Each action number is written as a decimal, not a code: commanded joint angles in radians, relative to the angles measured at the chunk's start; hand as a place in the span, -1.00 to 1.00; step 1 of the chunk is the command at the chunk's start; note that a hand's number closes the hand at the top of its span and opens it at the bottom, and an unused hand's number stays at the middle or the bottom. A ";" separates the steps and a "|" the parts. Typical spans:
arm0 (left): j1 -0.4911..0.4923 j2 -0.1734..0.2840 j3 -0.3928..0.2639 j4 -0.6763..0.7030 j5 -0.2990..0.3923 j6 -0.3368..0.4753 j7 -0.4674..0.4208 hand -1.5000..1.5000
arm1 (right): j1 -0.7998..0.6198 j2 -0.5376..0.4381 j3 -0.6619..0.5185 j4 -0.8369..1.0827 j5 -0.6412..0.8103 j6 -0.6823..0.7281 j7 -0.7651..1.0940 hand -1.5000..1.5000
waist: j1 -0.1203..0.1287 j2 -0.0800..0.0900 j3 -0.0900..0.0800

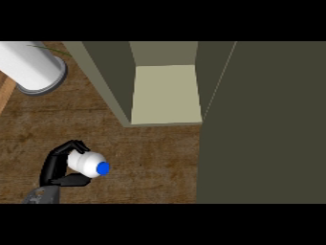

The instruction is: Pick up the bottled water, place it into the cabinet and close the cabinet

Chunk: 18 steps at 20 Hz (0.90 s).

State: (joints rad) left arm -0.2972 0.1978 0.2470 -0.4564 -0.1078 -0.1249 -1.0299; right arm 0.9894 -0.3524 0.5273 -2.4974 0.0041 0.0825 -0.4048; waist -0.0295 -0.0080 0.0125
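Bottled water (90,164): white, blue cap, above the wooden counter (144,158) at lower left | left hand (58,167) fingers curled round it | cabinet (167,93) open, well apart, bare counter between.

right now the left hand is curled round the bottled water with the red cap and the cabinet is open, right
Not quite: the cap is blue, not red. The head view shows the left hand curled round the bottled water, its blue cap pointing toward the cabinet, which is open.
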 commanded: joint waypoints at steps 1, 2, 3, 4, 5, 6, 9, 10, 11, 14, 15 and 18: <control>0.024 -0.130 -0.058 0.029 -0.046 0.058 -0.062 1.00 | -0.001 -0.008 0.000 -0.093 0.031 -0.025 0.049 -1.00 | 0.010 0.009 -0.015; 0.034 -0.133 -0.058 0.008 -0.041 0.043 -0.075 1.00 | 0.044 -0.035 0.008 -0.120 0.048 -0.020 0.040 -1.00 | 0.005 0.005 -0.015; 0.010 -0.158 -0.062 0.002 -0.040 0.055 -0.037 1.00 | 0.056 -0.054 -0.023 -0.171 0.008 -0.018 0.055 -1.00 | 0.003 0.006 -0.015; 0.002 -0.149 -0.059 -0.005 -0.031 0.028 -0.014 1.00 | 0.035 -0.052 -0.027 -0.165 -0.003 -0.018 0.063 -1.00 | 0.011 0.008 -0.014; -0.008 -0.150 -0.062 -0.014 -0.026 0.011 0.027 1.00 | 0.015 -0.028 0.008 -0.088 0.051 -0.032 0.030 -1.00 | 0.012 0.005 -0.014; 0.020 -0.148 -0.073 -0.017 -0.037 0.001 -0.021 1.00 | 0.015 -0.025 0.013 -0.151 0.030 -0.049 0.076 -1.00 | 0.017 0.008 -0.015; -0.015 -0.191 -0.091 -0.090 -0.026 0.007 0.089 1.00 | 0.041 -0.051 0.014 -0.121 0.047 -0.041 0.029 -1.00 | 0.017 0.001 -0.013; -0.047 -0.193 -0.147 -0.049 0.031 0.049 0.072 1.00 | 0.003 -0.054 -0.028 -0.092 -0.006 -0.030 0.034 -1.00 | 0.008 0.007 -0.014; -0.023 -0.194 -0.167 -0.059 0.047 0.014 0.044 1.00 | 0.018 -0.048 0.026 -0.088 0.042 -0.038 0.025 -1.00 | 0.006 0.004 -0.014; -0.075 -0.195 -0.256 -0.131 0.141 0.087 0.164 1.00 | 0.057 -0.094 -0.045 -0.126 -0.036 -0.022 0.002 -1.00 | 0.001 -0.002 -0.012; -0.078 -0.196 -0.275 -0.167 0.165 0.075 0.199 1.00 | 0.038 -0.061 0.014 -0.126 0.013 -0.054 0.037 -1.00 | 0.012 0.001 -0.013; -0.071 -0.197 -0.374 -0.241 0.267 0.146 0.275 1.00 | 0.055 -0.074 0.027 -0.111 0.027 -0.058 0.006 -1.00 | 0.010 0.000 -0.013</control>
State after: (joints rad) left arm -0.3649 0.0143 -0.0218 -0.6164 0.0627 -0.0359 -0.8463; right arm 1.0115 -0.4070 0.5381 -2.4944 0.0039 0.0367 -0.4373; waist -0.0216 -0.0079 0.0012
